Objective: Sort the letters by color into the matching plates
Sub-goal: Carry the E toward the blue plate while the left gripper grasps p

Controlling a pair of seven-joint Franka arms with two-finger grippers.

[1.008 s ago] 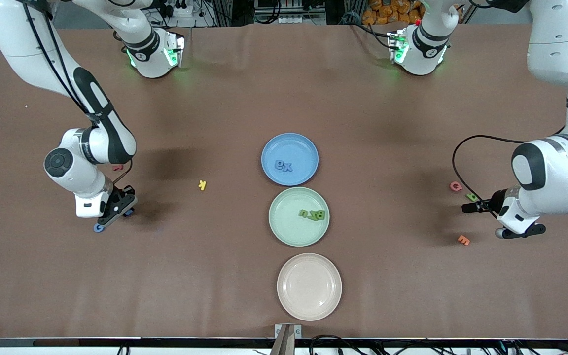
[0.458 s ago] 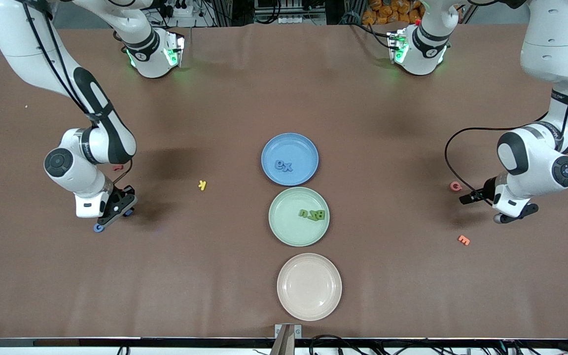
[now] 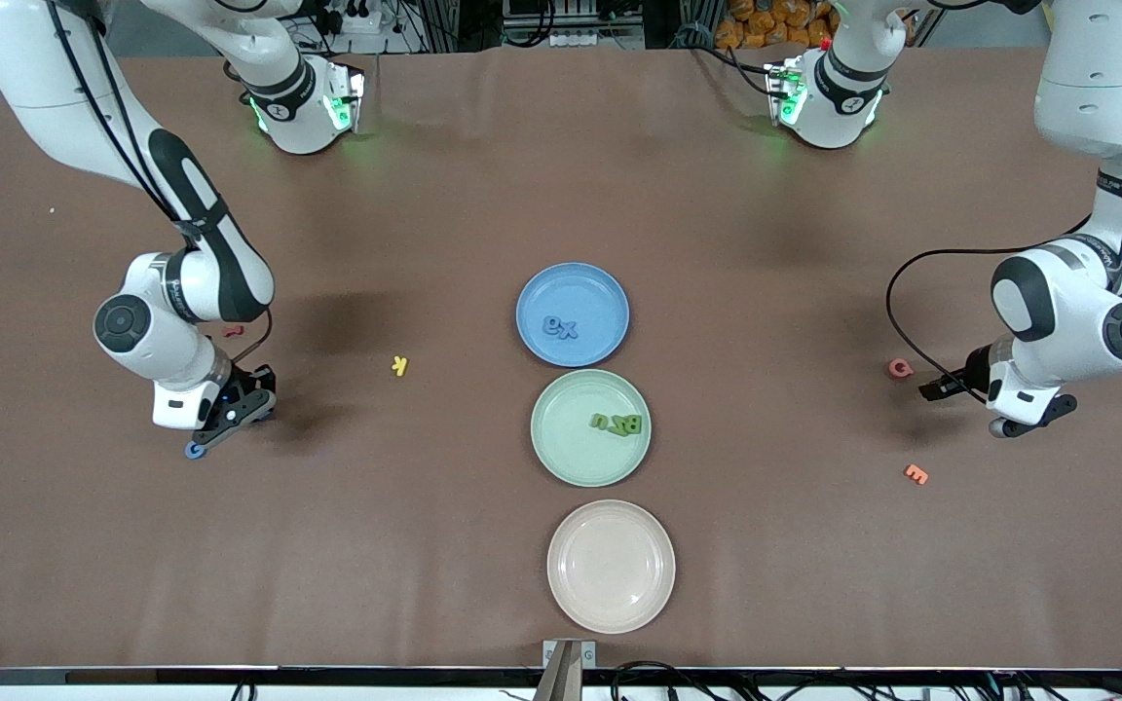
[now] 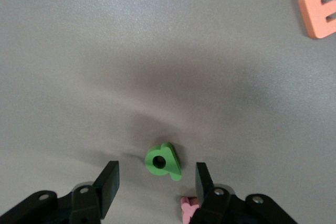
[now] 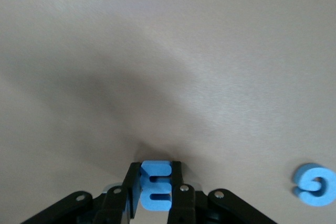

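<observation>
A green letter (image 4: 163,162) lies on the table between the fingers of my left gripper (image 4: 156,168), which is open, with a gap on each side. A pink letter (image 4: 188,208) lies just beside one finger. My right gripper (image 5: 155,169) is shut on a blue letter E (image 5: 155,184), low over the table at the right arm's end (image 3: 247,404). The blue plate (image 3: 571,287), green plate (image 3: 566,448) and bare beige plate (image 3: 611,566) stand in a row at mid-table. The blue plate holds two blue letters (image 3: 559,326) and the green plate holds green letters (image 3: 617,423).
A loose blue letter (image 3: 195,449) and a red one (image 3: 233,330) lie close to the right gripper. A yellow letter (image 3: 399,365) lies between that gripper and the plates. An orange letter (image 3: 916,474) lies nearer the front camera than the left gripper (image 3: 939,388).
The left gripper has come down around the green letter and its jaws have narrowed. The right arm has shifted slightly, still holding the blue E.
</observation>
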